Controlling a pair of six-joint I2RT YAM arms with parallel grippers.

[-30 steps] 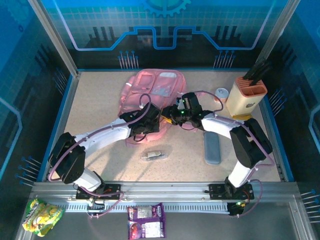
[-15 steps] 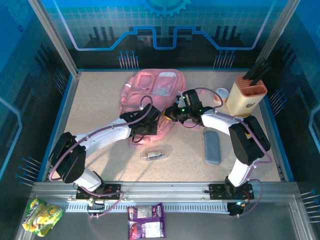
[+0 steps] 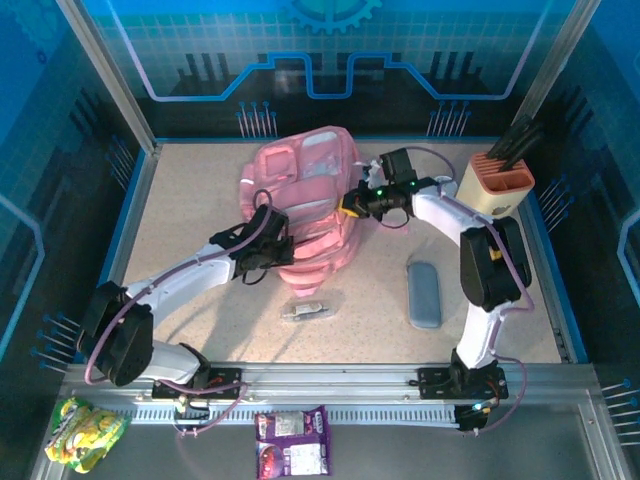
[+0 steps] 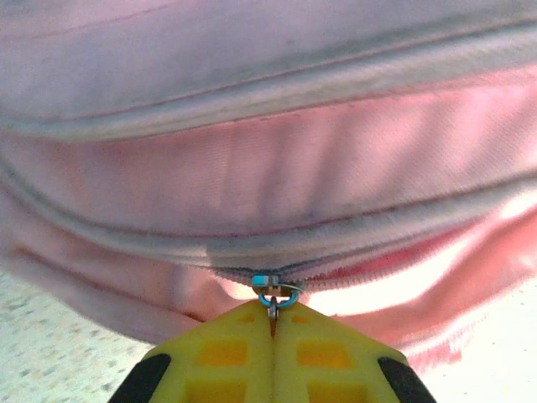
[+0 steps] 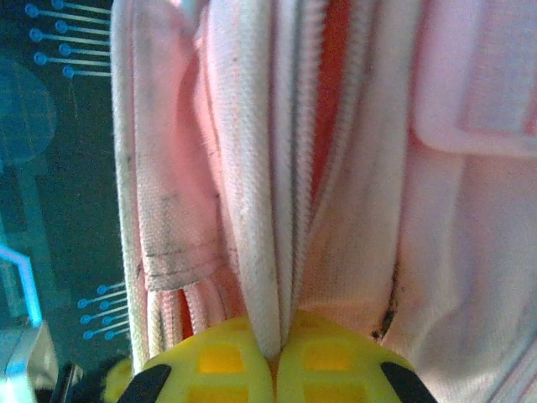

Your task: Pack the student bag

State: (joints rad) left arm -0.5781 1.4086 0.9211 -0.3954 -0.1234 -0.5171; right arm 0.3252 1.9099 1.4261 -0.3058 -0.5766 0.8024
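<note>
Student bag [image 3: 305, 185]: pink fabric backpack at back-centre of the table [image 3: 190, 210], humped up and bunched between the two grippers, with its front pockets and translucent panel facing up and back.

Left gripper [image 3: 268, 245] is at the bag's near-left side. In the wrist view the yellow fingertips are pinched together on the small metal zip pull [image 4: 274, 295], and the zip line runs across just above them.

Right gripper [image 3: 352, 203] is at the bag's right edge. The wrist view shows its tips clamped on a fold of the bag's pink fabric by a zip seam [image 5: 289, 168], with red lining visible in the gap.

Elsewhere:
- Cream and orange tool holder [image 3: 497, 190] with dark handles sticking up, back right.
- Grey-blue pencil case [image 3: 424, 294] lying flat on the right, apart from the bag.
- Small clear-wrapped item [image 3: 307, 310] near the front, just below the bag.
- Yellow-green snack packet [image 3: 85, 430] and purple snack packet [image 3: 293, 441] on the front ledge. Their print is too small to read.
</note>
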